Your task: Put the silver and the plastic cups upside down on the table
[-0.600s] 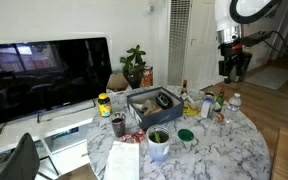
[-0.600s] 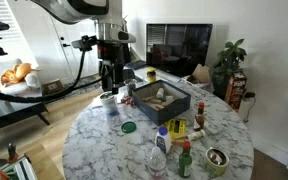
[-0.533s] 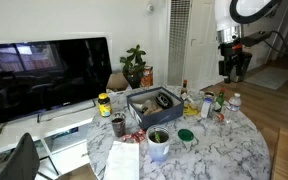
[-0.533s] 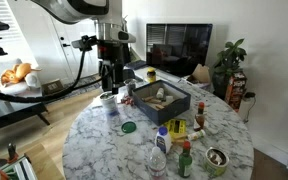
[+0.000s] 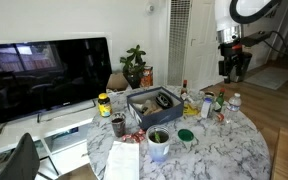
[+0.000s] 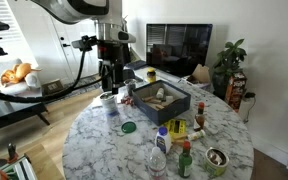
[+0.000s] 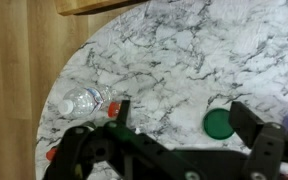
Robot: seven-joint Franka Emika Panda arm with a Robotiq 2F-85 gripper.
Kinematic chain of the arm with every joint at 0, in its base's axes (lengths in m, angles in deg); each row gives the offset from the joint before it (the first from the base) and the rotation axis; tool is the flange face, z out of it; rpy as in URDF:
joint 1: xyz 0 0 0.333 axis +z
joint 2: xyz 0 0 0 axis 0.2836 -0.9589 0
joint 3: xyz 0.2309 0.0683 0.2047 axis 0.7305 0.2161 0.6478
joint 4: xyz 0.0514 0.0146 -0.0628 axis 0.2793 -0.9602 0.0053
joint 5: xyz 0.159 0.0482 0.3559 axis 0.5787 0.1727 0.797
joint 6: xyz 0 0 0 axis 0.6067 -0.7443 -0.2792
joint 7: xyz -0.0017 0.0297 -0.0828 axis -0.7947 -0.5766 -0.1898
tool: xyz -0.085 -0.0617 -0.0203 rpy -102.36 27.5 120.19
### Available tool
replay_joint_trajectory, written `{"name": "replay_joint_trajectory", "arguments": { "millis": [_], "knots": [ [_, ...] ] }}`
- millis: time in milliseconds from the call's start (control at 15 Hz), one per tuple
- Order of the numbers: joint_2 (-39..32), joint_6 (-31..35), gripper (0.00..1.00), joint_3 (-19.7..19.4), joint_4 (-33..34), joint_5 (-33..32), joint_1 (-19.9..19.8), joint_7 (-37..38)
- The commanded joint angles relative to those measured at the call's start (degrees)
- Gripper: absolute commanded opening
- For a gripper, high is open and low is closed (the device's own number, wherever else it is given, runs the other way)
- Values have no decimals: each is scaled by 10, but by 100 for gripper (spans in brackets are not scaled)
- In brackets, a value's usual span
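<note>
Overhead, the fingers hang spread apart and empty above the table.

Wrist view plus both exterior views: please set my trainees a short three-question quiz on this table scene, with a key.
1. True or false: the gripper is shut on something.
2. In the wrist view, the flat lid on the table is: A) red B) green C) yellow.
3. Fill in: in both exterior views the table's top is ___ in shape.
Key: 1 false, its jaws stand open and empty; 2 B; 3 round.
</note>
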Motion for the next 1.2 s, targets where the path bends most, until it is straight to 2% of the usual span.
{"name": "replay_joint_trajectory", "arguments": {
  "millis": [0, 200, 400, 667, 800, 867, 1133],
  "knots": [
    [-13, 8, 100, 12, 2, 20, 25, 19],
    [-63, 26, 100, 52, 28, 72, 60, 94],
    [-122, 78, 100, 99, 65, 111, 95, 198],
    [-230, 139, 100, 142, 136, 76, 145, 329],
    [-272, 146, 100, 142, 167, 56, 170, 349],
    [-219, 143, 100, 130, 125, 81, 166, 317],
    [-269, 145, 100, 128, 164, 68, 183, 335]
  ]
}}
